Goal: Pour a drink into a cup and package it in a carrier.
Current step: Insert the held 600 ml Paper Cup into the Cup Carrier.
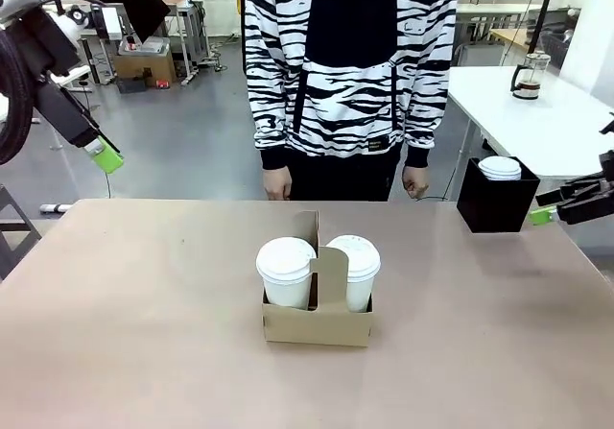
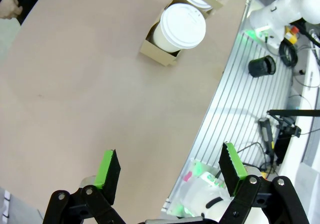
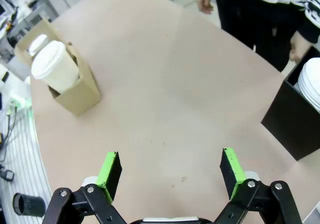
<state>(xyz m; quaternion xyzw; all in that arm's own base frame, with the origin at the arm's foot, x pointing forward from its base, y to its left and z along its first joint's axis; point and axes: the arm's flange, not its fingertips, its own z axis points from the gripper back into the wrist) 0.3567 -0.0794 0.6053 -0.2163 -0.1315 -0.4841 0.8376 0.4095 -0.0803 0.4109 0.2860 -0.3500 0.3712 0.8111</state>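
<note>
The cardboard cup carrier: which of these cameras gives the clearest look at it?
The front view: the cardboard carrier sits mid-table, showing its handle tab and both lidded cups side by side. The left wrist view shows it from above, cut off at the top edge. The right wrist view shows it at an angle, one cup hiding most of the other.

Two cups [image 1: 286, 271] in carrier [image 1: 317, 321]

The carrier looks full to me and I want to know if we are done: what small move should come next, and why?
Probably none beyond keeping both arms back. The carrier already holds two lidded white cups, one per slot, upright. The left gripper and right gripper are open, empty and away from it, so the person could likely just take it.
</note>
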